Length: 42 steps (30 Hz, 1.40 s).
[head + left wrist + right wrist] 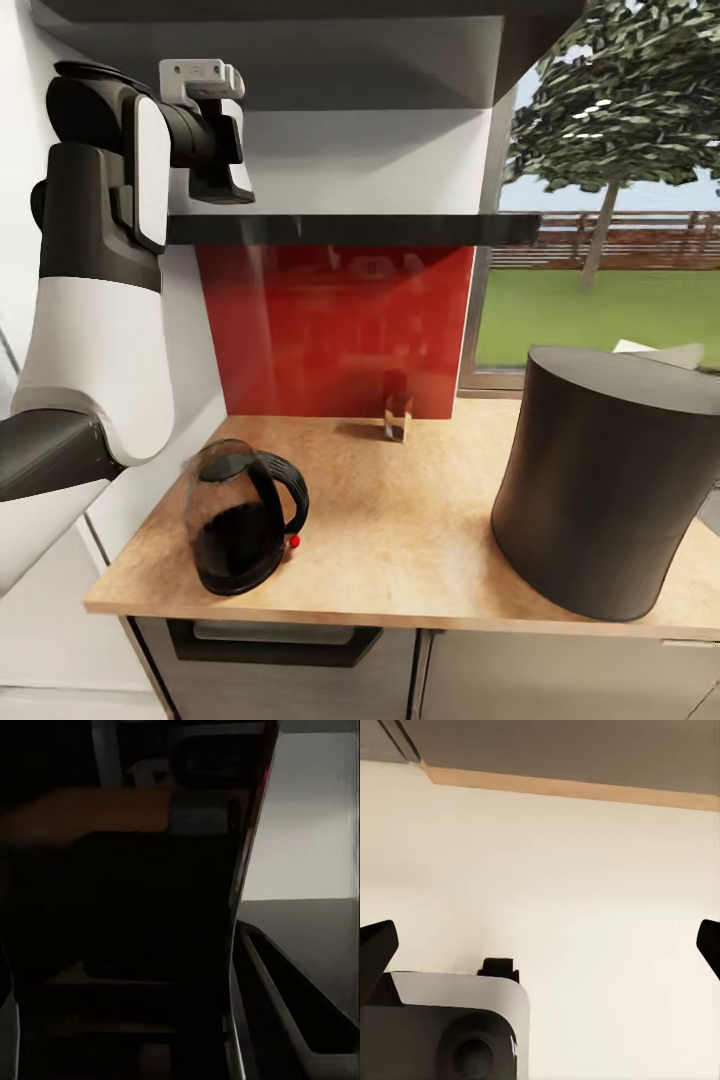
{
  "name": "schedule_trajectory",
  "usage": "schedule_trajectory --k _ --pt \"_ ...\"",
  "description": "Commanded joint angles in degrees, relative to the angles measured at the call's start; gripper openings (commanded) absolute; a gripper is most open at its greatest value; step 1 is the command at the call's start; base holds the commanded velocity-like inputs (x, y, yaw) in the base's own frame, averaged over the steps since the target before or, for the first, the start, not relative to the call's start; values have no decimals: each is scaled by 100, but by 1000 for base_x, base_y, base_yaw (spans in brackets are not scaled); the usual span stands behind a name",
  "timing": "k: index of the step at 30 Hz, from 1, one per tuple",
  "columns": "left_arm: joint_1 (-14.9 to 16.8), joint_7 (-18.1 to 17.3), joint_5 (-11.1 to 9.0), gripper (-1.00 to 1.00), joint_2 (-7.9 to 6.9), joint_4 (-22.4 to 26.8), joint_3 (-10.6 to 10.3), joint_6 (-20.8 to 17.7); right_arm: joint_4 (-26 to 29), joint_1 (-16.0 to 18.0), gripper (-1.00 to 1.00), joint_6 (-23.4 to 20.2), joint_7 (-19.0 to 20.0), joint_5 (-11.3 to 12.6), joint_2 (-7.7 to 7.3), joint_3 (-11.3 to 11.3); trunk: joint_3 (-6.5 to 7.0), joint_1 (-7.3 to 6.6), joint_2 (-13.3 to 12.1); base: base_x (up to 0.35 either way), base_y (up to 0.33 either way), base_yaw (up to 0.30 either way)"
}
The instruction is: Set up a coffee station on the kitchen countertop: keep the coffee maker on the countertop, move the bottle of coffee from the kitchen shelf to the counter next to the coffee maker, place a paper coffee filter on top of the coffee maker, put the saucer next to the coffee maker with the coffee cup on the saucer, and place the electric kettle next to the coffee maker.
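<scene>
While held high at far left, level with the dark shelf point(350, 228), left claw point(225, 185) well short of that shelf's front edge; cannot tell from the head view or the murky left wrist view whether spread or closed, or whether anything sits between the jaws. Below and slightly rightward, electric kettle point(245, 520) upright on the tabletop point(400, 540) near its left front corner, black handle turned rightward. Further right and at the back, small clear glass point(398, 416) close to the red splashback point(335, 330). Then, well apart from the kettle across bare wood, coffee maker point(600, 480) tall and dark at the right end. Right claw point(540, 945) spread wide, nothing between its tips, pale surface beyond. No sign of the bottle of coffee on the visible part of the shelf. Judged from this: shelf running lengthwise left to right straight ahead of the left claw, so left arm clearly nearer for fetching from there
</scene>
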<state>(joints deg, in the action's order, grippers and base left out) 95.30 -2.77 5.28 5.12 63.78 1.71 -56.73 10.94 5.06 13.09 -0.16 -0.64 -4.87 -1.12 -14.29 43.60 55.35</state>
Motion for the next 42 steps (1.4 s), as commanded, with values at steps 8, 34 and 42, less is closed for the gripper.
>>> schedule_trajectory --k 8,34,42 --pt "6 -40 58 -100 7 3 20 -23 -4 4 100 19 -2 -6 -4 -11 -8 -3 6 -332 0 0" --pt "6 -40 52 -100 7 3 22 -32 -4 4 100 11 7 -7 2 -2 -8 -3 6 -262 0 0" --pt "6 -40 52 -100 7 1 25 -32 -4 4 100 18 7 -6 3 -8 -8 -3 6 -91 0 0"
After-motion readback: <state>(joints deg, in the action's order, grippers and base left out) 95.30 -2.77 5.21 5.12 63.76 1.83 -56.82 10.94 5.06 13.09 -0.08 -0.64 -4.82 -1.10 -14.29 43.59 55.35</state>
